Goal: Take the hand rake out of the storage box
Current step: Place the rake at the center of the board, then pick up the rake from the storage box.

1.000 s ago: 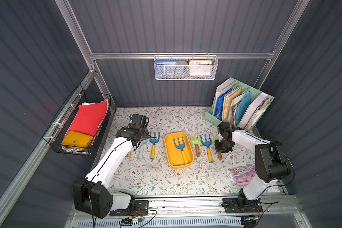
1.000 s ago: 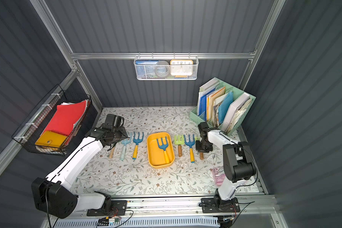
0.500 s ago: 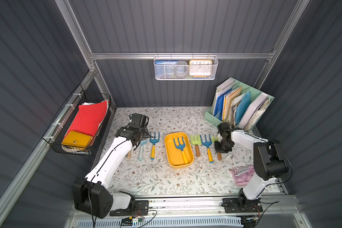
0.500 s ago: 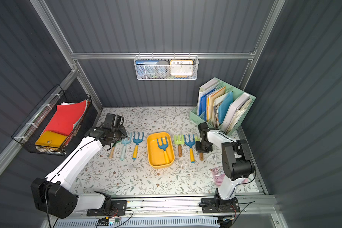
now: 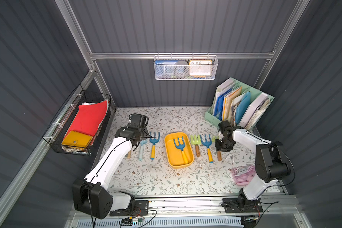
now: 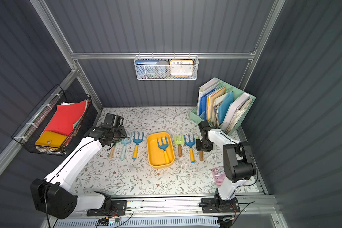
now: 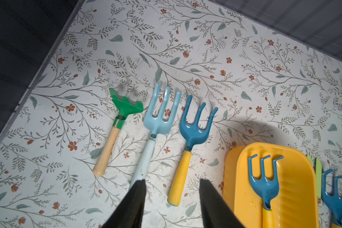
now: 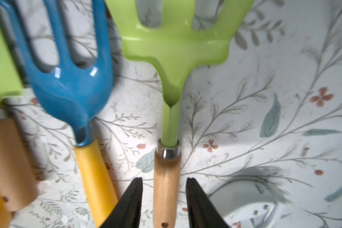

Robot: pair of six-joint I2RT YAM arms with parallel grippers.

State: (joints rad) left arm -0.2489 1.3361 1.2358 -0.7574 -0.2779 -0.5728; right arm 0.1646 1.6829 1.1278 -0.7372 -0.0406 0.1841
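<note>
The rake (image 5: 181,148) lay in the box (image 5: 170,158), mid-table. Light, stiff plastic with a glossy head, likely slippery, so I'd grip the yellow handle (image 5: 184,157) mid-length. Right pincer (image 8: 164,179) was parted astride the green rake (image 8: 172,49), probably not touching it. Left pincer (image 7: 172,180) was parted and empty.

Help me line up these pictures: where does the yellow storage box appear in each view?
In a top view: storage box mid-table, rakes both sides.
In a top view: storage box likewise.
Left wrist: storage box cut by the frame edge.
Right wrist: not clearly shown.
Shared landmark: blue hand rake inside it.
</note>
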